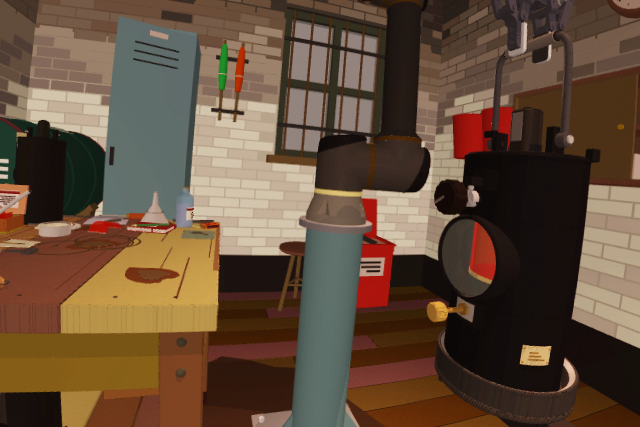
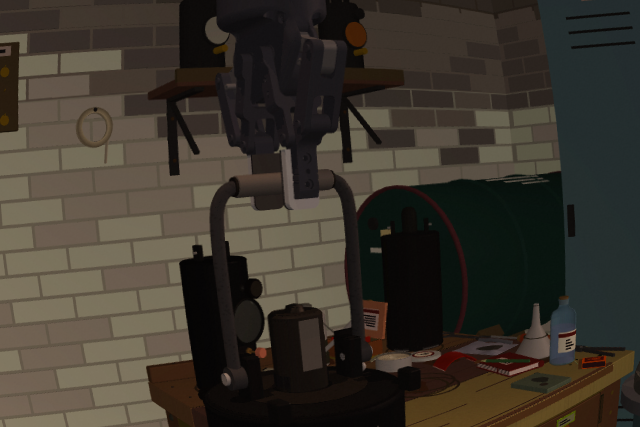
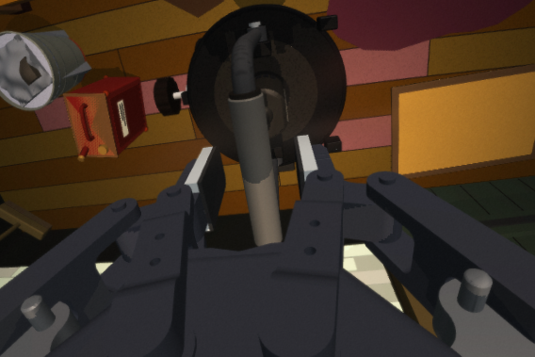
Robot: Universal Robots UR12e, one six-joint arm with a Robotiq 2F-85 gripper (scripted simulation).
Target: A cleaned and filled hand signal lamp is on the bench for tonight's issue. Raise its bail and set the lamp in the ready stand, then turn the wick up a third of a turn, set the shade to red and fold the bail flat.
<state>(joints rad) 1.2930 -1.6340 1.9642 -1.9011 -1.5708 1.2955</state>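
Note:
The black hand signal lamp (image 1: 517, 267) stands upright in the ring of the ready stand (image 1: 506, 386) on the floor at the right, with red showing behind its round lens (image 1: 475, 257). Its bail (image 1: 537, 45) is raised straight up over the lamp's top. A black shade knob (image 1: 451, 197) and a yellow wick knob (image 1: 438, 311) stick out of the lamp's side. My gripper (image 1: 532, 48) hangs directly above, its fingers open on either side of the bail's grey grip (image 2: 282, 184), holding nothing. From the wrist camera the grip (image 3: 256, 167) runs between my fingers, with the lamp's top (image 3: 266, 83) below.
The arm's teal pedestal (image 1: 328, 319) rises just left of the lamp. The workbench (image 1: 108, 277) with bottle, funnel and papers fills the left. A red box (image 1: 375, 267) and stool (image 1: 292, 272) stand by the back wall, and a blue locker (image 1: 150, 117) stands behind the bench.

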